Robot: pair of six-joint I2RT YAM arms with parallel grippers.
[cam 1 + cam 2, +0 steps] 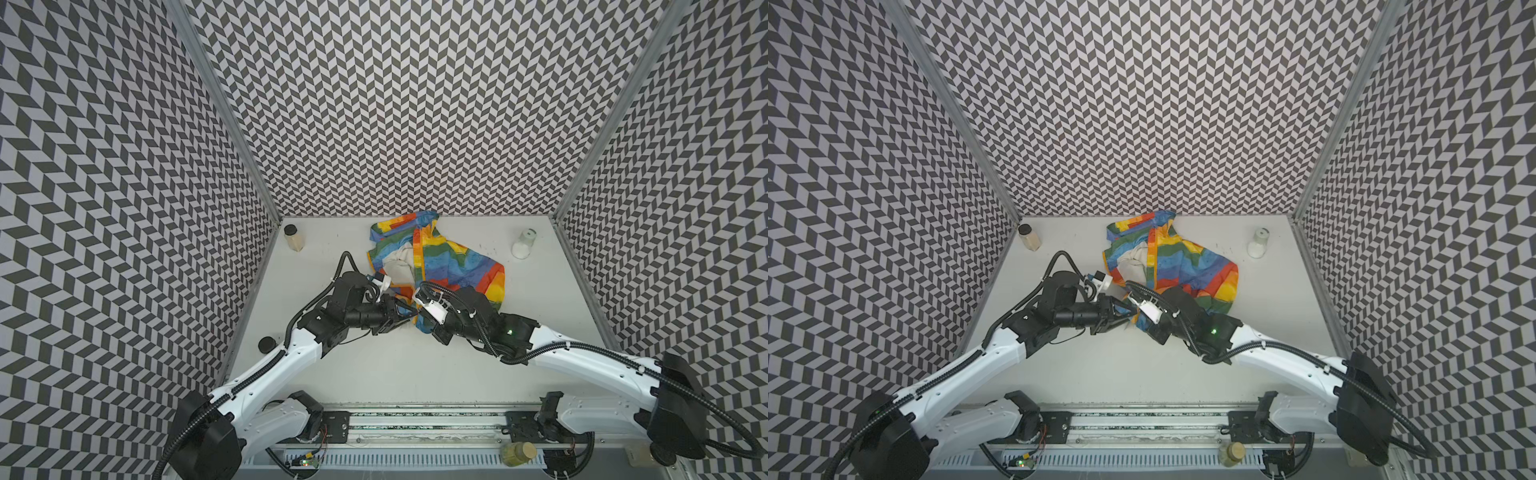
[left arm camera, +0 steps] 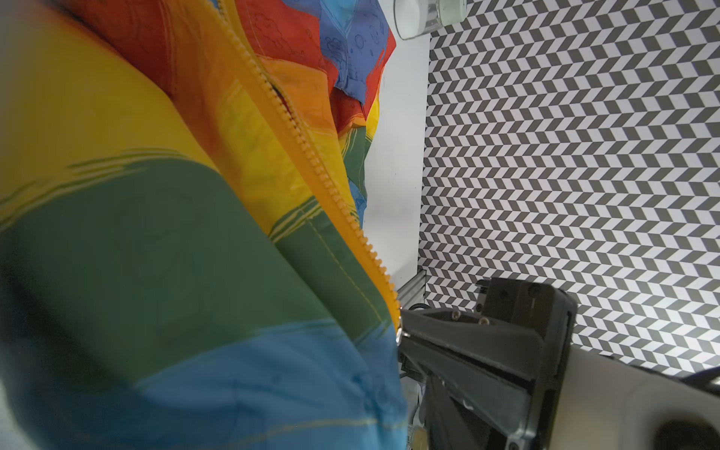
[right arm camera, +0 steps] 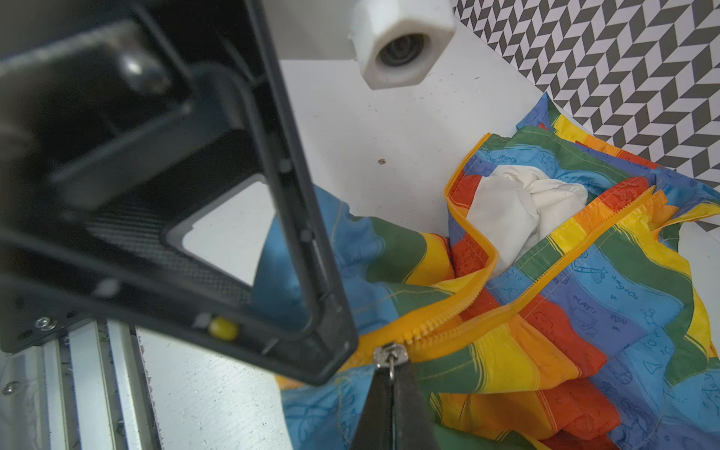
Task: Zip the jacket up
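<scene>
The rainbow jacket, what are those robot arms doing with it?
They're zipping it up. The right gripper pinches the silver zipper pull at the bottom of the crumpled jacket. The left gripper sits beside it at the hem, jaws parted. The zipper is joined only at the bottom; above that it gapes open.

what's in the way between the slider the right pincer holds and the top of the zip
Nothing solid lies on the zipper. The white lining bulges between its open halves, and one half folds over on itself beyond the slider.
</scene>
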